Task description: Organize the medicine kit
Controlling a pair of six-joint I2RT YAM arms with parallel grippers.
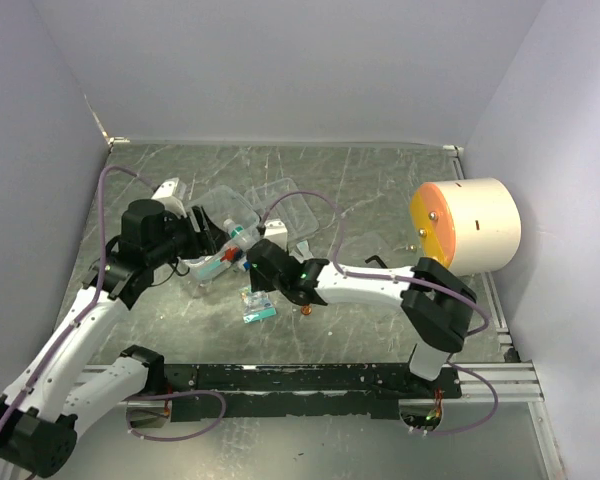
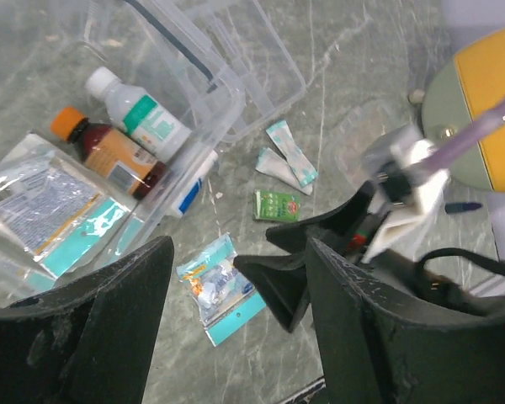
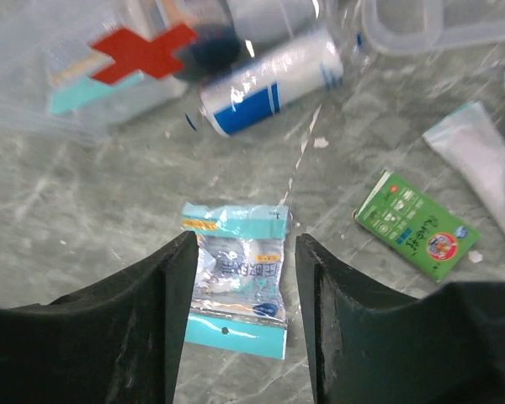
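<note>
Now: left gripper [image 2: 238, 248] open, fingers wide apart, nothing between them, above medicine kit [image 2: 236, 80]. Kit sits on table [image 1: 380, 180] left of centre, lid open, brown bottle [image 2: 109, 151] and white-capped bottle [image 2: 143, 114] inside. Right gripper [image 3: 246, 244] open over teal packet [image 3: 236, 290], which lies flat near kit, not gripped. Green sachet [image 3: 414, 223] to packet's right.

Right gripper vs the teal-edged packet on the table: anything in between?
Nothing visible. The packet lies flat on the table, framed between the open fingers of the right gripper. The white-and-blue roll and green sachet lie clear of it.
</note>
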